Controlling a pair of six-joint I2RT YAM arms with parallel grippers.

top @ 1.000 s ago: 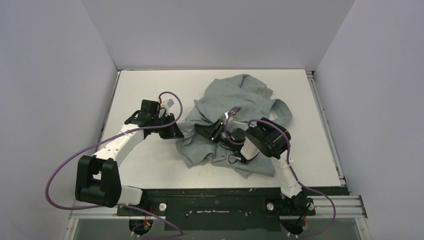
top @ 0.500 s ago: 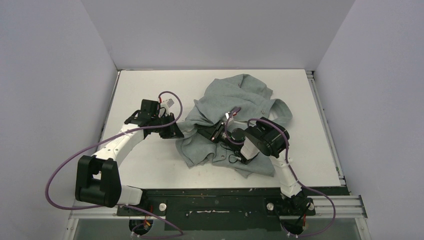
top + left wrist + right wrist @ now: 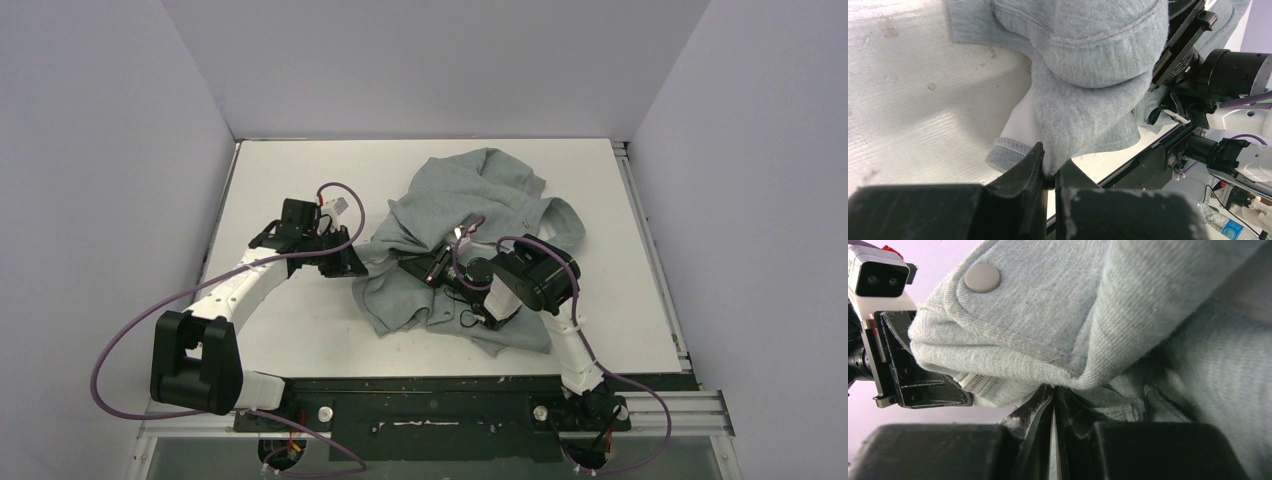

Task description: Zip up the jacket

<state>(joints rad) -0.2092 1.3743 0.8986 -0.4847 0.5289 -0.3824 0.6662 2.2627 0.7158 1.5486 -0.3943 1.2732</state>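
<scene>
- Jacket [image 3: 470, 205] lies crumpled mid-table [image 3: 290, 180], bunched toward the far right
- Your left gripper [image 3: 1048, 172] is clenched on a fold at its near-left edge
- Your right gripper [image 3: 1054, 402] is pinched closed under a snap-buttoned flap [image 3: 998, 300] — cloth or slider caught, you can't tell
- Look for the zipper [image 3: 973, 384] just left of those fingers, running toward the left gripper — the right arm looks nearer, so draw away from the left

Soft matt knit-cloth jacket [image 3: 470, 190]; table [image 3: 290, 180] matt white, rough-grained.
</scene>
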